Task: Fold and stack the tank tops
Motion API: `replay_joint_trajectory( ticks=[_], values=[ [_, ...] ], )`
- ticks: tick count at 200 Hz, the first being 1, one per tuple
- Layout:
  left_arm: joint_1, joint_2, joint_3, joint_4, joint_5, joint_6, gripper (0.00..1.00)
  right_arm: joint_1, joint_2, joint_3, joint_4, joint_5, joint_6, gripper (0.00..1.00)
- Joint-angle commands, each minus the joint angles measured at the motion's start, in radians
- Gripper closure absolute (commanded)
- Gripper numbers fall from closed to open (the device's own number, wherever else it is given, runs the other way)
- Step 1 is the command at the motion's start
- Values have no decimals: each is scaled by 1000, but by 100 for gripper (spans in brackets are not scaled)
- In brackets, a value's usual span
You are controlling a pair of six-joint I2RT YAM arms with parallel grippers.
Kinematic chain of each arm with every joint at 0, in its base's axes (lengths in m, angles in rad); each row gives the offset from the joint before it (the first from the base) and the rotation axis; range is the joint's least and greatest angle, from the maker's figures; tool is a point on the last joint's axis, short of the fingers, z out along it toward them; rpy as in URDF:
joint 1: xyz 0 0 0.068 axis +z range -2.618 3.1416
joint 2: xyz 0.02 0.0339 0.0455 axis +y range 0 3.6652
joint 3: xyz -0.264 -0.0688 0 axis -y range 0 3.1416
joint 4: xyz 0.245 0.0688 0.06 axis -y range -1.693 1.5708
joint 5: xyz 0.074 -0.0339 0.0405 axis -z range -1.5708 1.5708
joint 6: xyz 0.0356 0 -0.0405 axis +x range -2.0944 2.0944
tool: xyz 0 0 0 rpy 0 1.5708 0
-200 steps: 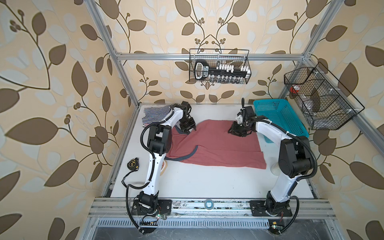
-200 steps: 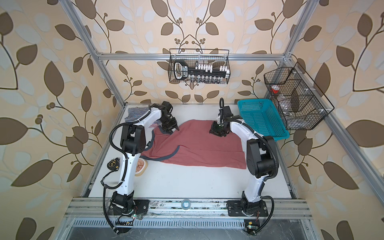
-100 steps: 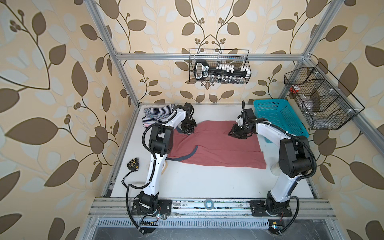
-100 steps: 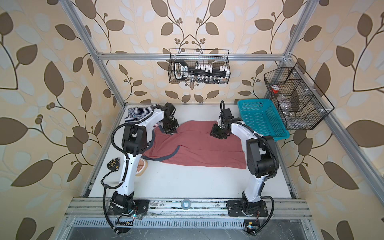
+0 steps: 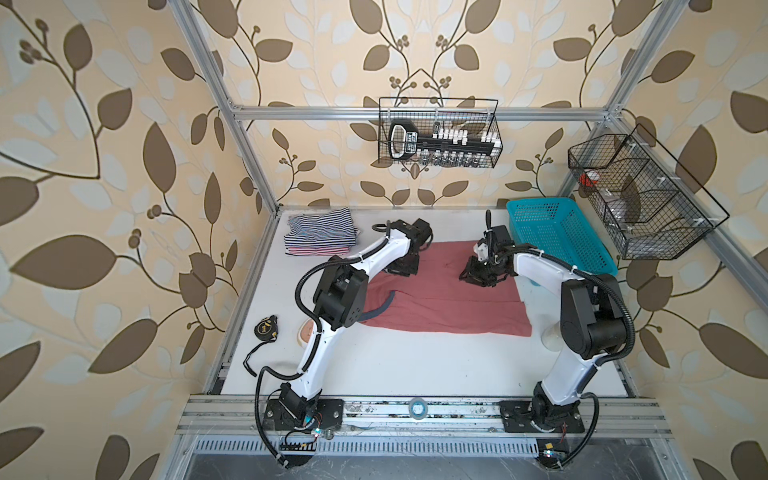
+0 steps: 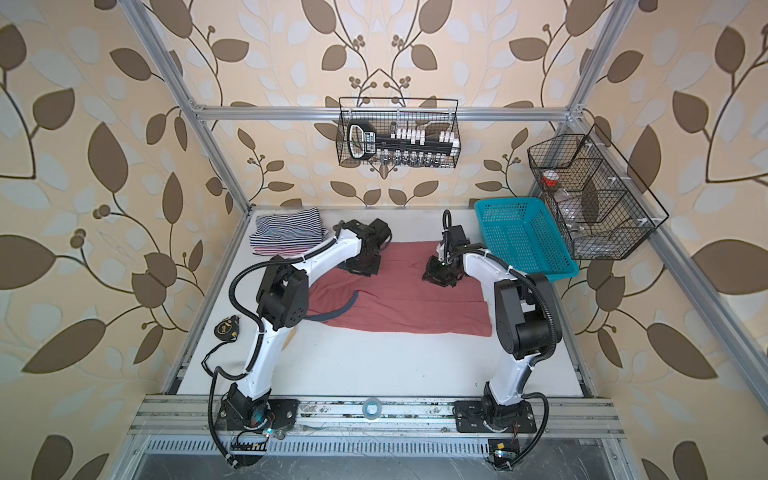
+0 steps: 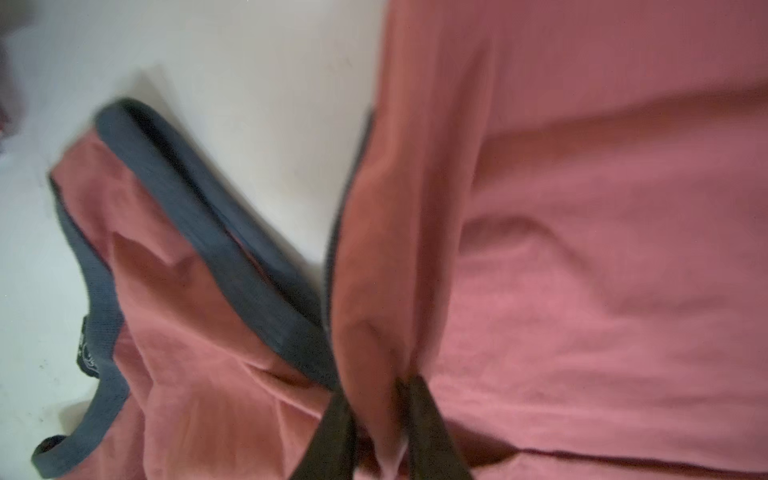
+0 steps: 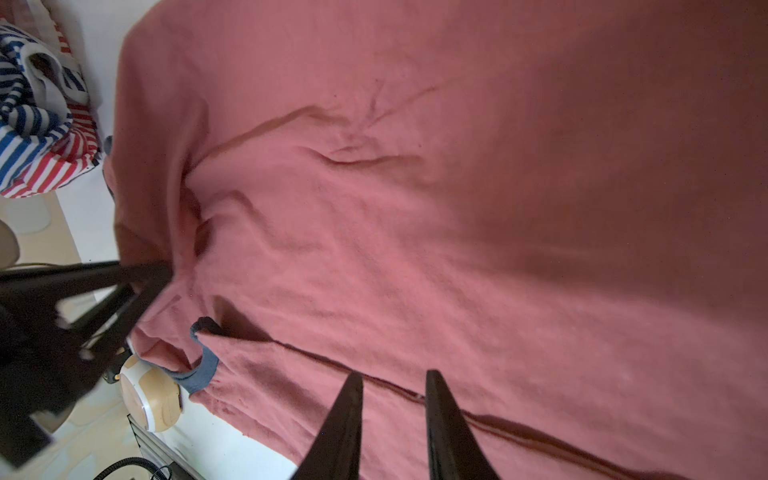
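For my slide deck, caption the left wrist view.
Left gripper pinches a fold of the dusty red tank top, its grey-blue trim alongside, over the white table.

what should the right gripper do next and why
Probably close the right gripper, jaws now apart over flat cloth, on the dusty red tank top; the left gripper pinches a raised fold, so both could lift together.
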Motion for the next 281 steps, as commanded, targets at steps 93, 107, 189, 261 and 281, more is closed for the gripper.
replay_joint_trajectory(
  ticks=[93,107,189,261,281],
  values=[
    [56,-157,96,-92,-4,-34,33,-84,18,173,-88,138,-23,70],
    [105,-120,135,-99,25,-38,36,-94,60,232,-103,200,-19,64],
    [273,80,288,67,324,-79,44,-112,366,604,-207,509,-4,59],
    [273,105,256,96,414,-80,44,-136,582,916,-337,616,41,55],
    [273,95,226,108,421,-81,44,-151,656,1028,-393,608,54,54]
  ],
)
